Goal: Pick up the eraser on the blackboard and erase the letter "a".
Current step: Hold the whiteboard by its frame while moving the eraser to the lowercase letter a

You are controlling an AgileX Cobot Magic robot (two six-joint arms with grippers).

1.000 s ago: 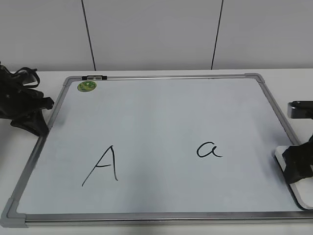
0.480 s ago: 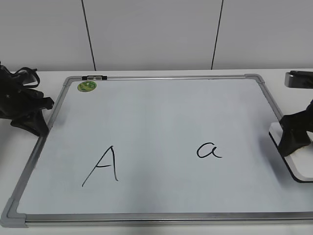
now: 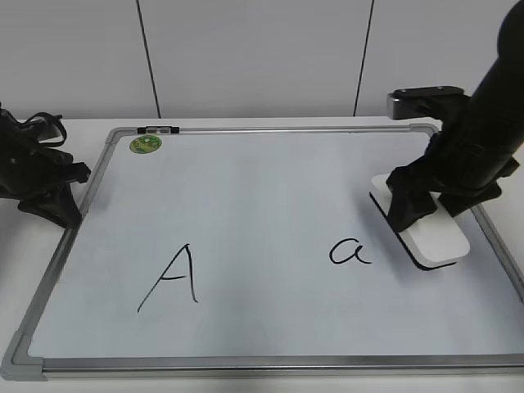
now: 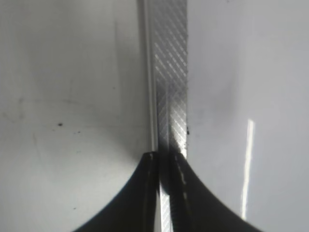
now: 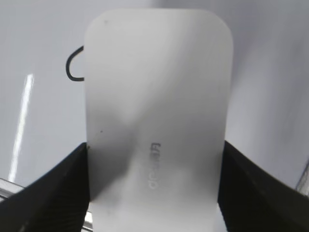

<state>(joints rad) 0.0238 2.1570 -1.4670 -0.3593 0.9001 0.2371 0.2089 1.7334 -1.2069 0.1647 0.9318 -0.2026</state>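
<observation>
Swung inward from the board's edge, right gripper (image 3: 426, 214) — clamped on the eraser (image 3: 432, 232) — nears the letter "a" (image 3: 350, 250); left gripper (image 3: 51, 192) closed, empty.

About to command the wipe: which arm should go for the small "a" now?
Right. The right gripper already clamps the eraser just right of the letter "a", held above the board. The left gripper sits at the blackboard's far left frame, holding no eraser.

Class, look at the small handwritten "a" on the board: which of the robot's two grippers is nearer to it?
The right. The right gripper, clamping the eraser, sits just right of the small "a". The left gripper sits at the board's far left edge.
</observation>
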